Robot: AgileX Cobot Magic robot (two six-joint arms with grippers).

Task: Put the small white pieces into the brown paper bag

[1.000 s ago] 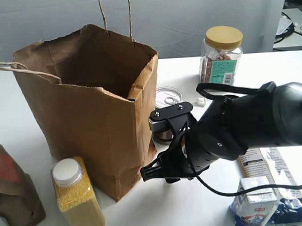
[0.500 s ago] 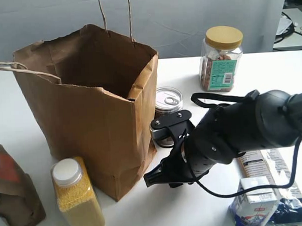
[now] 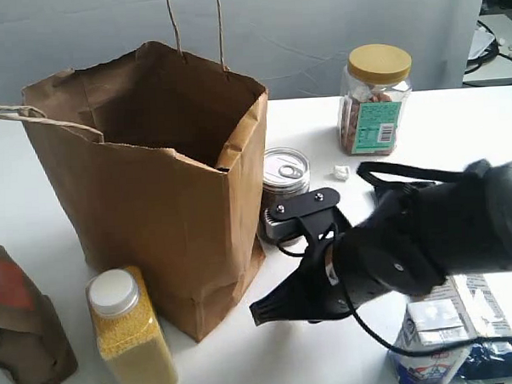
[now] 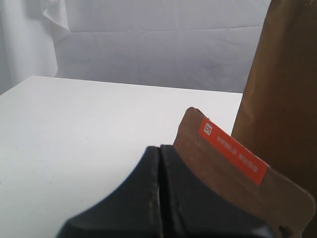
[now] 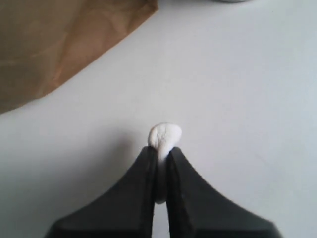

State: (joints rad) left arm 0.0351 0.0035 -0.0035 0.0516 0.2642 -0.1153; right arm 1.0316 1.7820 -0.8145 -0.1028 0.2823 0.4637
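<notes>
White piece (image 5: 165, 135) is pinched in the right gripper's (image 5: 159, 148) clenched fingers, low over the table (image 3: 457, 124) just beside the bag's (image 3: 154, 188) bottom corner. Since half a second ago that arm has shifted slightly lower and rightward, uncovering a second piece (image 3: 341, 172) near the jar (image 3: 376, 97). Left gripper (image 4: 159, 151) is clenched on nothing, beside the pouch (image 4: 233, 168).

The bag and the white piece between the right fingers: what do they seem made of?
Bag: matte brown paper, judging by creases and ragged rim. White piece: dull and lumpy, perhaps soft, since it bulges above the pinching fingers; material unclear.
</notes>
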